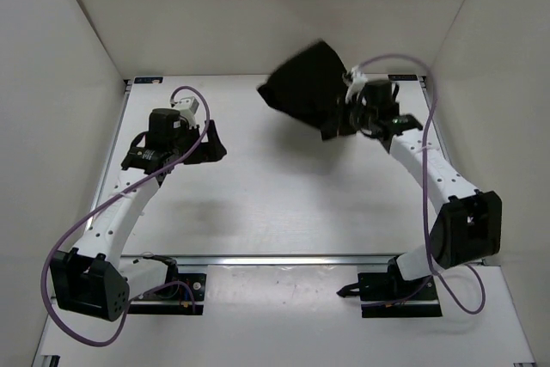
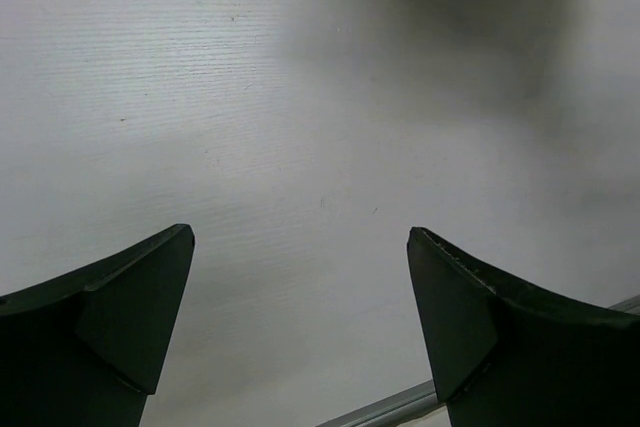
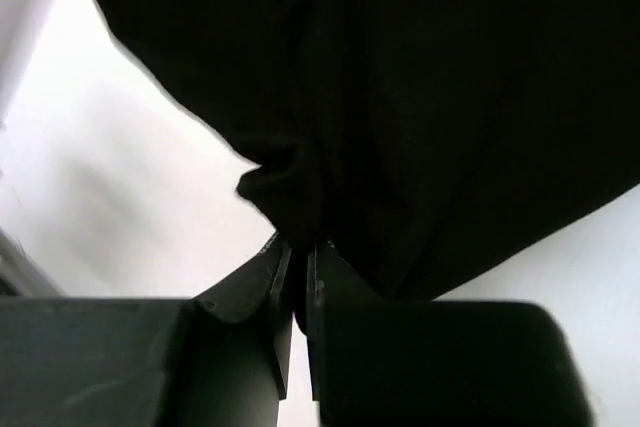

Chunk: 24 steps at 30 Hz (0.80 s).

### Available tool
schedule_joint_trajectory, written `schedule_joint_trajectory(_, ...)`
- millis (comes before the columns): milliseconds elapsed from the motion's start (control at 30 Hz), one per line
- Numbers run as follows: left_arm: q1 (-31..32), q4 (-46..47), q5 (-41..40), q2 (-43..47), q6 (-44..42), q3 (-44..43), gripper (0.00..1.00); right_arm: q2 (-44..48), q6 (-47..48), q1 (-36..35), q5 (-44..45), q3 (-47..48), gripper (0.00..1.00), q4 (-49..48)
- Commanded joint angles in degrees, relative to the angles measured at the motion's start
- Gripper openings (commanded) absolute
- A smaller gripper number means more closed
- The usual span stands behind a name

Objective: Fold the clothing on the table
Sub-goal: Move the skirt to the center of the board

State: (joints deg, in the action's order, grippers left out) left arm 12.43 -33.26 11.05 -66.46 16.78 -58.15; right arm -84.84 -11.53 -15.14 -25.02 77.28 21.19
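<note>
Over the table [image 1: 284, 212], at its far right, hoisted and bunched, probably for shaking open before folding: clothing [image 1: 302, 85] fanning from the pinch toward the far left, long axis diagonal; right gripper [image 1: 341, 125] clamped on its edge; left gripper [image 1: 209, 142] spread wide, holding nothing.

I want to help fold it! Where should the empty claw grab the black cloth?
Probably the free left corner of the clothing, coming from the left: the right gripper pinches its right edge, so that loose corner points toward the open left gripper.
</note>
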Motion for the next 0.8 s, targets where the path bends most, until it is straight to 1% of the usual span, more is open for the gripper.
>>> schedule_joint_trajectory(0,0.5,0.6,1.3,0.6,-0.6,-0.7,0.99,4.3,-2.5,-1.6,0.3,-14.2,0.00,-2.3)
schedule_joint_trajectory(67,0.8,1.2,2.1,0.1,-0.2,0.0,0.98,7.0,-3.3,-3.1,0.4,-24.3,0.00,-3.8)
schedule_joint_trajectory(167,1.5,2.3,3.2,-0.3,0.3,0.7,0.98,10.0,-4.2,-5.9,1.0,-32.2,0.00,-4.0)
schedule_joint_trajectory(300,2.3,5.2,6.4,-2.8,1.2,1.1,0.98,14.0,-4.6,-6.4,-0.8,-36.0,0.00,-1.7)
schedule_joint_trajectory(333,2.3,7.0,8.6,-3.5,1.9,1.6,0.98,14.9,-4.6,-6.7,-0.7,-37.4,0.00,-1.6)
schedule_joint_trajectory(433,5.4,10.7,11.1,-8.4,3.4,1.4,0.99,17.4,-3.9,-7.2,0.3,-38.0,0.00,-0.5)
schedule_joint_trajectory(500,8.5,13.9,13.3,-13.6,4.1,1.1,0.99,17.8,-4.0,-7.1,0.1,-38.9,0.00,-0.1)
schedule_joint_trajectory(567,10.2,17.3,16.3,-18.2,6.0,-0.2,0.98,18.0,-4.6,-7.5,0.0,-39.7,0.00,0.0)
schedule_joint_trajectory(600,11.1,20.5,18.1,-21.0,7.2,0.0,0.99,18.0,-4.7,-7.5,-0.5,-40.2,0.00,0.4)
schedule_joint_trajectory(633,11.6,23.6,20.1,-22.5,8.1,-0.6,0.98,18.1,-5.2,-7.7,-0.3,-40.1,0.00,0.5)
schedule_joint_trajectory(733,13.3,29.7,23.2,-30.7,11.0,-3.9,0.97,19.4,-6.0,-9.0,0.1,-41.5,0.00,0.7)
schedule_joint_trajectory(767,13.0,31.3,23.3,-32.1,12.0,-5.4,0.98,19.6,-6.5,-9.2,0.4,-42.0,0.00,0.5)
